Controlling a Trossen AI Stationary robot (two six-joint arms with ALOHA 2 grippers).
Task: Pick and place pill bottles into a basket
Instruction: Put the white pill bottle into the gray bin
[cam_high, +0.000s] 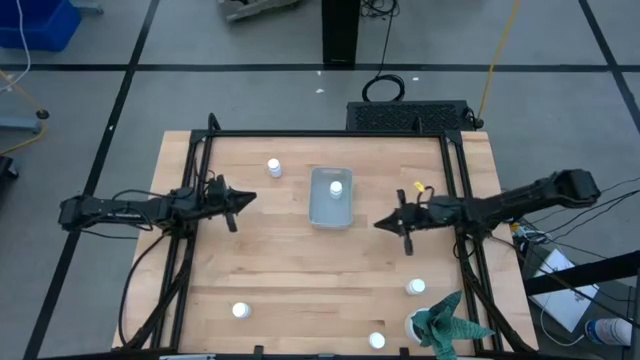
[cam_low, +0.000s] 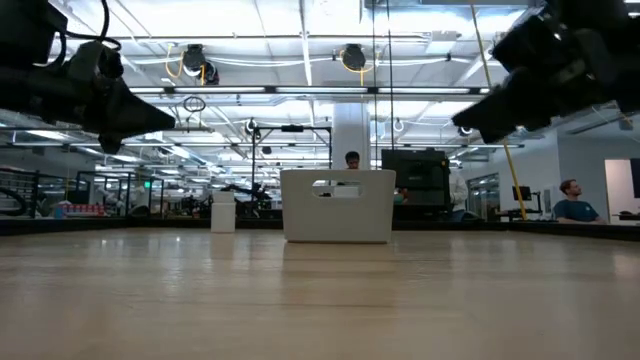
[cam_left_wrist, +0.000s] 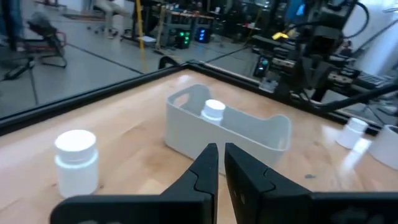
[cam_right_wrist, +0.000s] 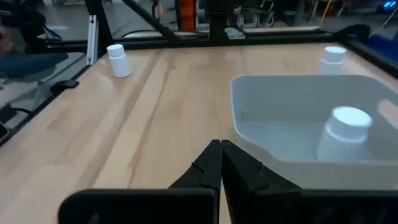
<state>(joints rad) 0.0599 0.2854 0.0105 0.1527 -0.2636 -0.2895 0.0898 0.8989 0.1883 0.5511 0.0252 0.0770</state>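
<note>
Standing in basket (cam_high: 331, 207): 1 bottle (cam_high: 336, 187), both grippers empty

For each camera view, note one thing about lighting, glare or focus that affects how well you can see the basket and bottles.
High view: even light, basket and bottle inside it crisp. Low view: bright ceiling lights behind, arms dark silhouettes, basket clear. Left wrist view: near bottle soft-edged, left tool dark. Right wrist view: the basket's bottle slightly blurred, right tool shut in front.
</note>
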